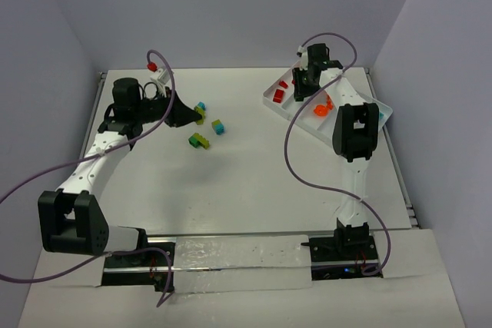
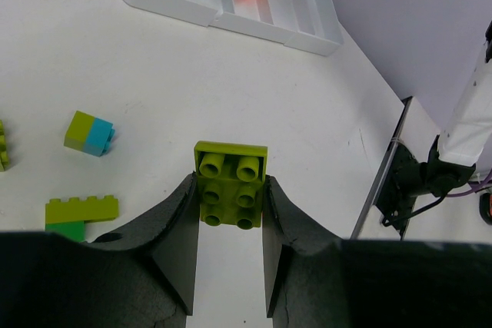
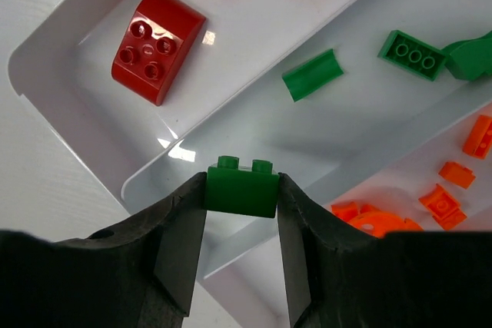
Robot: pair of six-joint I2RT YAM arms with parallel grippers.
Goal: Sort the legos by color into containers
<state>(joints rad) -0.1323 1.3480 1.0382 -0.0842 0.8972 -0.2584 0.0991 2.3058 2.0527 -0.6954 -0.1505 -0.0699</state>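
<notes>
My left gripper is shut on a yellow-green brick, studs facing the camera, held above the table at the left. My right gripper is opening to let go of a dark green brick over the near end of the green compartment of the white tray. That compartment holds more green pieces. The compartment beside it holds red bricks, and another holds orange ones. In the top view the right gripper is over the tray.
Loose bricks lie on the table near my left gripper: a yellow-green and cyan one, a yellow-green on green one, and another by the fingers. The tray stands at the back right. Walls enclose the table.
</notes>
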